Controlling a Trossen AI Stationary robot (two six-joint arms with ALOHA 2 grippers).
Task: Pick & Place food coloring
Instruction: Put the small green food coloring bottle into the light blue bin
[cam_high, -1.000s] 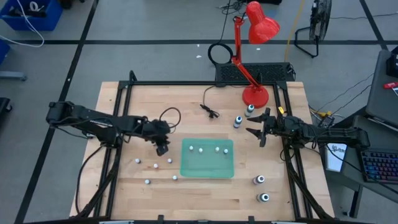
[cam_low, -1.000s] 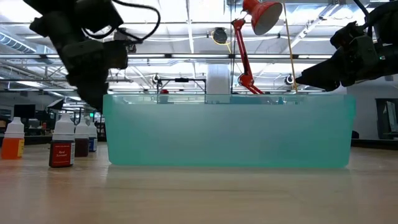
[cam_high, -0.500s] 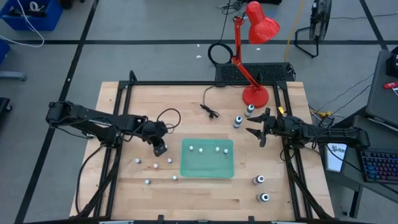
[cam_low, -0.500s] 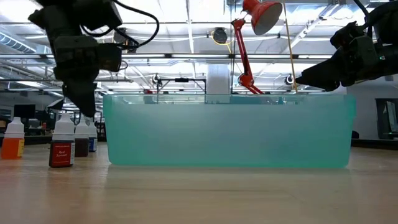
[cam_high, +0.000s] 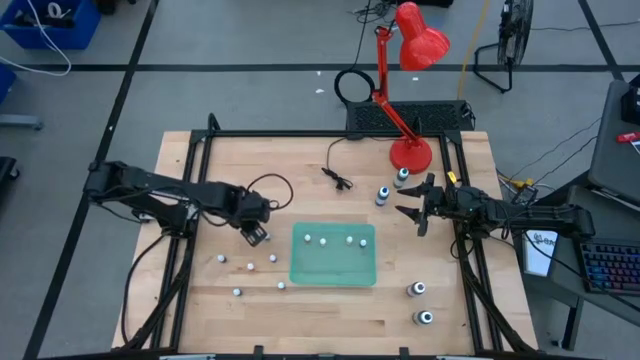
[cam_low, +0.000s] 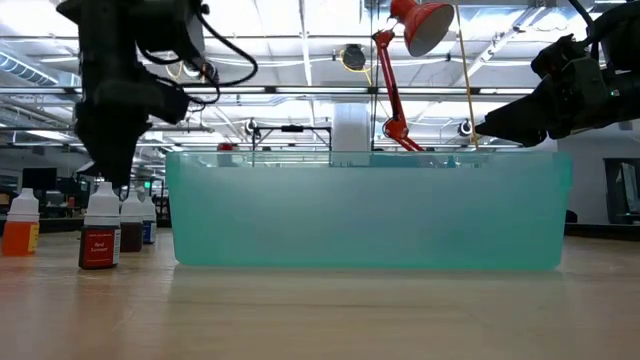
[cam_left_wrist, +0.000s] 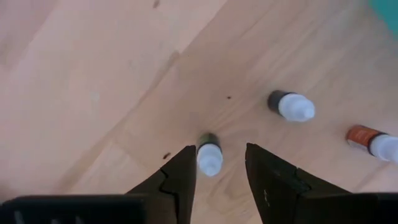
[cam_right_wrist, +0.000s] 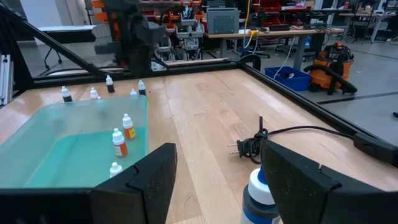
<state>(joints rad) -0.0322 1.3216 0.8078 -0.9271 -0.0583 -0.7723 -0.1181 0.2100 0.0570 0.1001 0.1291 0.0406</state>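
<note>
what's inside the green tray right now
Small white-capped food coloring bottles stand in the green tray: the high view shows four caps, the right wrist view three bottles. Its frosted wall hides them in the low view.

Left claw (cam_high: 256, 237) moved away from the tray (cam_high: 333, 272), opening slightly.

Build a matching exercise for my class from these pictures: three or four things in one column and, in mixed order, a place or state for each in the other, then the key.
Things
1. green tray
2. red desk lamp
3. left end effector
4. right end effector

Places or states
A. stands at the table's far edge
B. hangs open near two larger bottles, right of the tray
C. holds four small bottles, at mid-table
D. hovers open over the small bottles left of the tray

Pairs: 1-C, 2-A, 3-D, 4-B
</note>
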